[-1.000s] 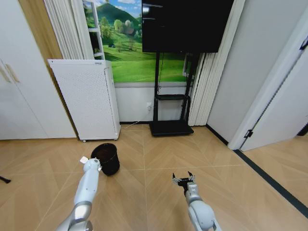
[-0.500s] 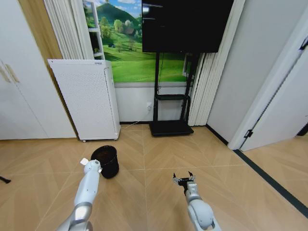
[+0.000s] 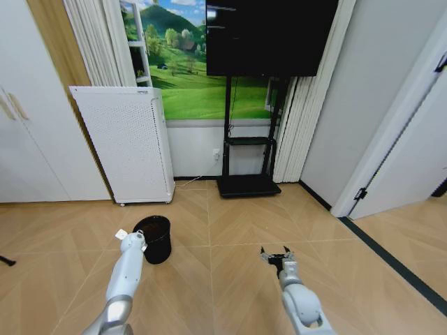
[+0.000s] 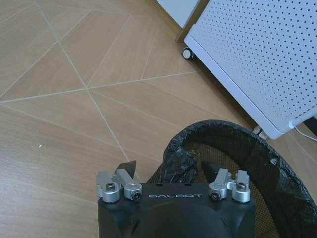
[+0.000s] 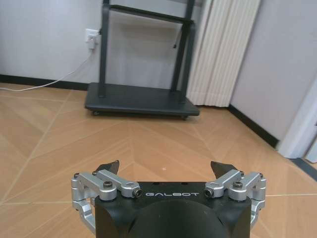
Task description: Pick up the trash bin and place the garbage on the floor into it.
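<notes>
The room is a corner space with pale walls, and the floor (image 3: pixel 230 230) is light tan wood laid in a herringbone pattern, with a dark border strip (image 3: pixel 394 262) running along the right side toward a white door (image 3: pixel 401 164). On the far wall hangs a landscape picture of green hills (image 3: pixel 185 66), partly covered by a large black screen (image 3: pixel 269 35) that stands on a black stand (image 3: pixel 248 183) with a flat base; a white cable runs from a wall socket (image 3: pixel 216 153) off to the left. White pleated curtains (image 3: pixel 307 112) hang just right of the stand. To the left stands a tall white perforated box appliance (image 3: pixel 126 143) on small castors, beside white cupboard doors (image 3: pixel 31 132).

In front of that appliance, on the bare floor, sits the trash bin (image 3: pixel 155 237), a small round black basket lined with a black bag, upright and dark inside. The left hand (image 4: pixel 171 182) hangs over the bin's near rim; in its wrist view the fingers are spread wide, one outside the rim over the wood and the other over the inside of the bin, with the rim between them as they open to let it go. The right hand (image 3: pixel 276 254) hovers over open floor well to the right of the bin, fingers wide apart and holding nothing, facing the stand's base.
</notes>
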Robot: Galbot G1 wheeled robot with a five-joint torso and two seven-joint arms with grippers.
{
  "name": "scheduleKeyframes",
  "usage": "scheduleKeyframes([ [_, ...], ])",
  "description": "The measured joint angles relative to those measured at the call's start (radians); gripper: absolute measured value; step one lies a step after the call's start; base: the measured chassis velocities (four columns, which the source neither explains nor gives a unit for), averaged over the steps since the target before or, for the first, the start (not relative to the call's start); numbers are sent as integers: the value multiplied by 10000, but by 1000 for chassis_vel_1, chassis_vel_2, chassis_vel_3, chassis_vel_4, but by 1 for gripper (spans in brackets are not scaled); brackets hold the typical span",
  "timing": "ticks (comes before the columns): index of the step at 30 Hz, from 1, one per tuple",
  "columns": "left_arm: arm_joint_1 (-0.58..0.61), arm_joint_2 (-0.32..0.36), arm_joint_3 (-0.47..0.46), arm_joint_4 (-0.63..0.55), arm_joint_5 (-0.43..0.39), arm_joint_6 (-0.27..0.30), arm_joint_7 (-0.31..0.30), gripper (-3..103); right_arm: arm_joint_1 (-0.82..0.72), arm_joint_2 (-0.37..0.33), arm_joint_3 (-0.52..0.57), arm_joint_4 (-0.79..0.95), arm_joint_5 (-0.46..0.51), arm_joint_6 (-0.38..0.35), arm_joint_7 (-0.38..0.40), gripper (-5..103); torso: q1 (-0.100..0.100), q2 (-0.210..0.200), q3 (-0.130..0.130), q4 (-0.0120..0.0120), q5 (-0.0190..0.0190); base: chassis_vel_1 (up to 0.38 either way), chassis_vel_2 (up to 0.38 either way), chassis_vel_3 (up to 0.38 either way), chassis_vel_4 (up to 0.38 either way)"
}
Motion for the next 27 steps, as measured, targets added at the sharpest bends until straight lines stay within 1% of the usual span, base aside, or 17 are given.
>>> scheduleKeyframes([
  [1,49,14,1,-62,10,36,52,81,-18,-90,239,17,141,12,-53,100,0,0,0,0,0,0,0,0,0],
  [2,49,14,1,-62,10,36,52,81,-18,-90,239,17,141,12,-53,100,0,0,0,0,0,0,0,0,0],
  [4,212,61,8,-318,23,180,215,91,-77,-236,704,137,516,9,-134,100,0,0,0,0,0,0,0,0,0],
  [5,212,61,8,-318,23,180,215,91,-77,-236,704,137,516,9,-134,100,0,0,0,0,0,0,0,0,0],
  [6,300,86,14,-473,60,250,308,96,-103,-272,845,197,647,3,-146,100,0,0,0,0,1,0,0,0,0],
  [8,455,132,29,-737,220,330,466,100,-180,-348,1186,337,1030,-16,-173,100,0,0,0,1,1,0,0,0,0],
  [12,613,192,72,-1044,358,398,636,100,-220,-404,1503,415,1372,-65,-232,100,0,0,0,0,0,0,0,0,0],
  [14,837,285,108,-1400,517,459,1015,100,-238,-469,1773,435,1608,-65,-317,100,1,0,0,-2,0,0,0,0,0],
  [15,1086,382,154,-1778,621,561,1361,100,-241,-503,1859,469,1793,-66,-337,100,0,0,0,-1,-1,0,0,0,0],
  [16,1230,424,172,-2024,645,592,1548,100,-241,-512,1885,489,1902,-67,-337,100,0,0,0,3,-1,0,0,0,0],
  [17,1230,424,172,-2024,645,592,1548,100,-241,-512,1885,489,1902,-67,-337,100,0,0,0,3,-1,0,0,0,0],
  [20,1677,482,214,-2749,879,629,2185,100,-254,-477,1849,591,1993,-69,-343,100,0,0,0,2,-3,0,0,0,0],
  [21,1677,482,214,-2749,879,629,2185,100,-254,-477,1849,591,1993,-69,-343,100,0,0,0,2,-3,0,0,0,0],
  [23,1952,485,215,-3157,1319,510,2685,100,-261,-423,1767,621,1991,-69,-347,100,0,0,0,0,0,0,0,0,0],
  [24,2183,503,212,-3520,1760,431,3042,100,-260,-385,1701,623,1977,-69,-349,100,0,0,0,0,-1,0,0,0,0],
  [25,2183,503,212,-3520,1760,431,3042,100,-260,-385,1701,623,1977,-69,-349,100,0,0,0,0,-1,0,0,0,0],
  [27,2584,579,201,-4294,2365,414,3561,100,-221,-330,1584,623,1952,-68,-350,100,1,0,0,0,-1,0,0,0,0],
])
